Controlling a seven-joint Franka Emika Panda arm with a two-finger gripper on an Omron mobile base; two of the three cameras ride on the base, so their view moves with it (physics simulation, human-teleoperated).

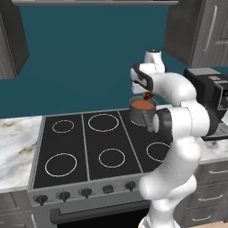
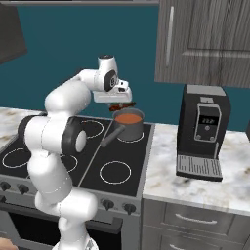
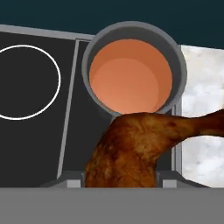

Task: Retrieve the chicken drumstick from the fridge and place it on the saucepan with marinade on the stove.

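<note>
End effector [image 2: 118,103] grips the glossy brown drumstick [image 3: 131,148], hanging just above the saucepan [image 2: 130,125]. That round grey metal saucepan holds smooth orange marinade [image 3: 130,76] and stands on the black glass stove [image 1: 71,151]. Right of the saucepan, a boxy black coffee machine [image 2: 202,132] sits on the marbled table [image 2: 195,183].

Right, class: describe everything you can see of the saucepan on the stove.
The saucepan is a small cylindrical pot that looks like grey metal, standing upright on the black stove at its back right burner, near the marble counter. A straight dark-grey handle points toward the front of the stove. It is filled with smooth orange-red marinade. The hand holds the chicken drumstick just above its rim, apparently not touching it.
</note>
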